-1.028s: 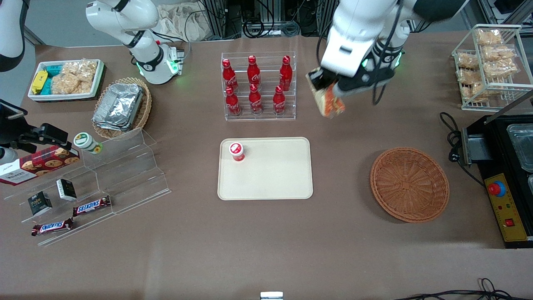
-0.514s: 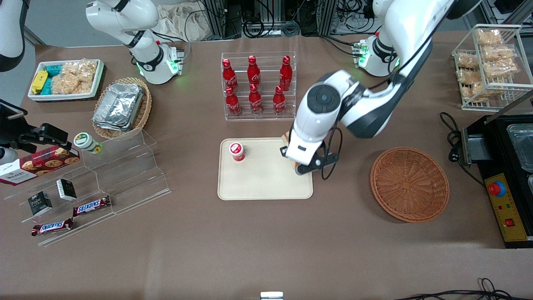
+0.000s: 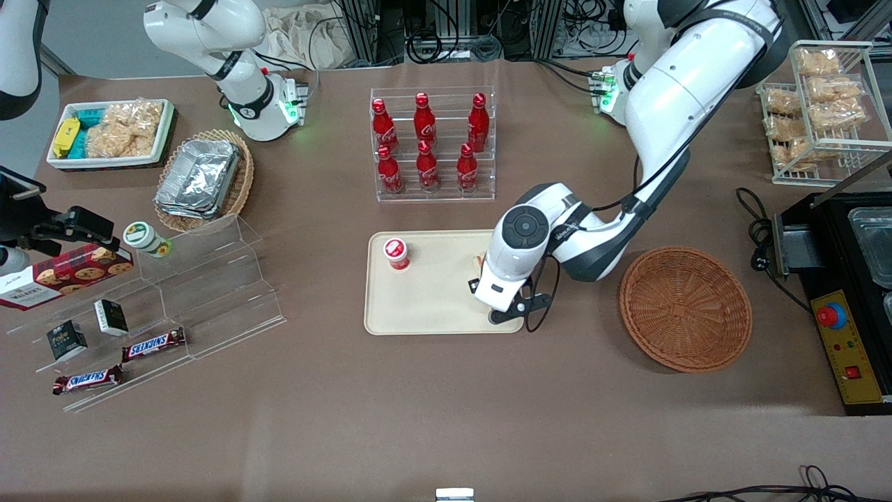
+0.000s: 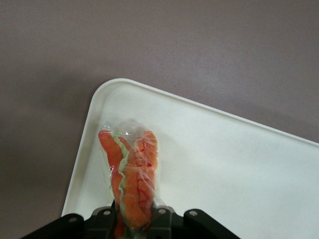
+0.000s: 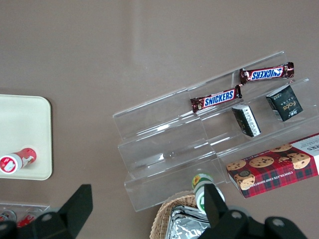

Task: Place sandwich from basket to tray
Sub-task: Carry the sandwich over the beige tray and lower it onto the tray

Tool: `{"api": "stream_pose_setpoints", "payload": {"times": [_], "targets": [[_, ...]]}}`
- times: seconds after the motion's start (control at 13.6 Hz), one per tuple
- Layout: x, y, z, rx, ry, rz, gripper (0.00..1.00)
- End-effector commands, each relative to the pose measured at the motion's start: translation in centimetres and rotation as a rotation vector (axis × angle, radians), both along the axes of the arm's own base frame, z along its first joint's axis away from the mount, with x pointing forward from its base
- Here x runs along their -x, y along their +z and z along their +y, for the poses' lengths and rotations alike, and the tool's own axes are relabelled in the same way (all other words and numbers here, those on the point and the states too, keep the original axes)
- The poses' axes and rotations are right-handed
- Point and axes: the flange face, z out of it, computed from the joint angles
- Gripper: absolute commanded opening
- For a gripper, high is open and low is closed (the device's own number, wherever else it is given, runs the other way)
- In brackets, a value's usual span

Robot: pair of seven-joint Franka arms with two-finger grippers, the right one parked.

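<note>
Crinkly clear film wraps the sandwich [image 4: 130,174], pinched in the gripper [image 4: 133,219] low over the tray [image 4: 239,169] corner; it looks soft, light, slippery, best held gently across the bread faces.

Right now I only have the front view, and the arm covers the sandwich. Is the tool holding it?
Observer: Yes. In the left wrist view the tool is shut on the sandwich, with one finger on each bread face.
Operator: Is it over the tray or off its edge?
Observer: Over it. The sandwich shows against the tray, inside the rim and near a rounded corner.
Operator: Has it touched down?
Observer: I cannot tell. The wrist view looks straight down its filling edge, so no gap or contact shows.
</note>
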Motion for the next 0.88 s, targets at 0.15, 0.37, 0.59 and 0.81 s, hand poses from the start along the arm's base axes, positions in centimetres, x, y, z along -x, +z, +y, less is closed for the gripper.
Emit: {"api": "stream_pose_setpoints", "payload": {"times": [0.15, 0.37, 0.59, 0.81], "targets": [[-0.9, -0.1, -0.4, 0.005, 0.02, -0.036, 0.86], [-1.4, 5.8, 0.3, -0.025, 0.123, -0.089, 1.0], [-1.0, 15.3, 2.8, -0.09, 0.216, -0.165, 1.0], [-1.1, 23.5, 7.2, -0.077, 0.333, -0.2, 1.0]]}}
